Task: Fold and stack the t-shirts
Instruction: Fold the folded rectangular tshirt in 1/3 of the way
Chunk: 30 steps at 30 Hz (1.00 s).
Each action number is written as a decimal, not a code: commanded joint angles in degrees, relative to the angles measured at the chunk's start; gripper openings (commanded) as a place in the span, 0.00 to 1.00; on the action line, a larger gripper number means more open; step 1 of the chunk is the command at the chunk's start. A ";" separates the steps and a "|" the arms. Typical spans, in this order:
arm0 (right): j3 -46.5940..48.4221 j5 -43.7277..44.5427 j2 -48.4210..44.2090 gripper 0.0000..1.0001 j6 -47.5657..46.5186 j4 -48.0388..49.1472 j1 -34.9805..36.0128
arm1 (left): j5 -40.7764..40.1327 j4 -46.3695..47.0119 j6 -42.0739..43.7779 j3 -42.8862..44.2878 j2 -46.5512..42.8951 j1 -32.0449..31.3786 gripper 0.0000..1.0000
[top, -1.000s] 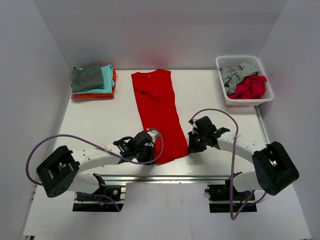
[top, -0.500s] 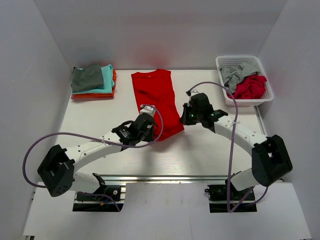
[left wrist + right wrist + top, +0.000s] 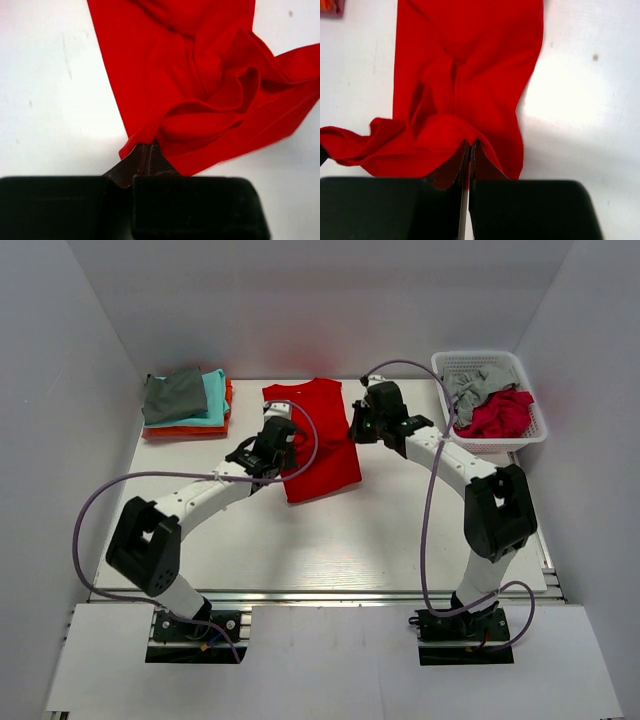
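The bright red t-shirt (image 3: 322, 455) lies at the table's back centre, its near half doubled over the far half and rumpled. My left gripper (image 3: 279, 440) is shut on the hem's left corner, and my right gripper (image 3: 360, 426) is shut on its right corner. In the left wrist view the left gripper (image 3: 149, 148) pinches bunched red t-shirt cloth (image 3: 200, 75). The right wrist view shows the right gripper (image 3: 470, 145) pinching a raised fold of the red t-shirt (image 3: 470, 60). A folded stack of t-shirts (image 3: 185, 405) sits at the back left, grey on top, then teal and orange.
A white basket (image 3: 497, 445) at the back right holds a crumpled grey t-shirt (image 3: 468, 390) and a crimson one (image 3: 500, 416). White walls close in the table on the left, back and right. Purple cables loop off both arms.
Both grippers have carried the red t-shirt's near hem away from the table's front toward the collar end, doubling the shirt over. The arms now stretch far out over the table.
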 commanded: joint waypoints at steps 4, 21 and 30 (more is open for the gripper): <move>10.95 -1.27 7.98 0.00 -2.79 1.20 -1.83 | 2.20 3.09 4.14 7.26 5.77 4.59 0.00; 21.94 -4.34 22.31 0.00 2.66 2.79 -3.86 | 13.19 6.60 6.60 17.37 21.50 11.97 0.00; 29.31 -5.48 28.03 0.48 2.93 3.06 -5.26 | 11.34 4.94 5.55 26.22 26.86 15.05 1.00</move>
